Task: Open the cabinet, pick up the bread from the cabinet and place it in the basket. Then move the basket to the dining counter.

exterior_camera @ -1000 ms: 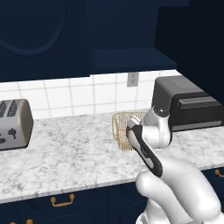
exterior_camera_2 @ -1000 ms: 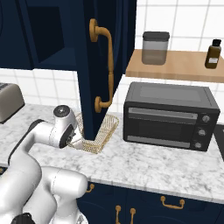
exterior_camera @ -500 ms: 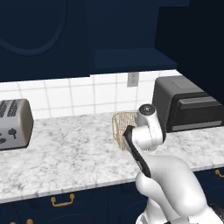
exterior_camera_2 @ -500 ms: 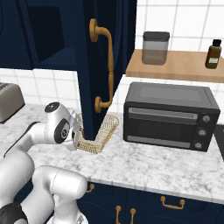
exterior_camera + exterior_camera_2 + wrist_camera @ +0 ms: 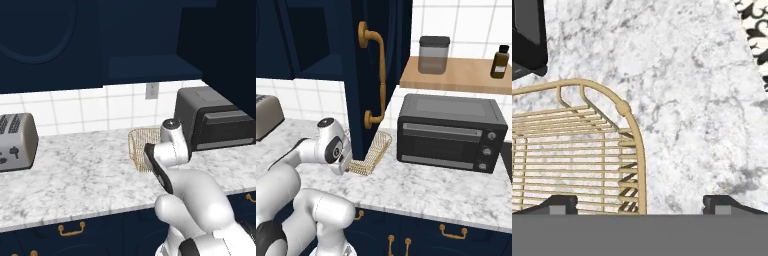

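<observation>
The tall navy cabinet stands open, its door (image 5: 363,75) with the brass bar handle (image 5: 379,75) swung out over the worktop. The golden wire basket (image 5: 141,148) (image 5: 374,153) sits on the marbled worktop below the door, left of the black toaster oven. My gripper (image 5: 641,204) points down, open and holding nothing. One fingertip (image 5: 559,202) is over the basket's mesh, the other (image 5: 722,202) over bare marble outside the rim (image 5: 633,131). The wrist (image 5: 172,142) (image 5: 331,147) hangs at the basket's near side. The bread and the dining counter are out of view.
A black toaster oven (image 5: 448,132) (image 5: 210,122) stands just right of the basket. A silver toaster (image 5: 15,142) sits at the far left. A wooden shelf (image 5: 456,80) above the oven holds a jar (image 5: 433,54) and a bottle (image 5: 499,61). Brass-handled drawers (image 5: 71,229) run under the worktop.
The wrist has turned and shifted slightly beside the basket. The jaws stayed open. Basket and cabinet door have not moved.
</observation>
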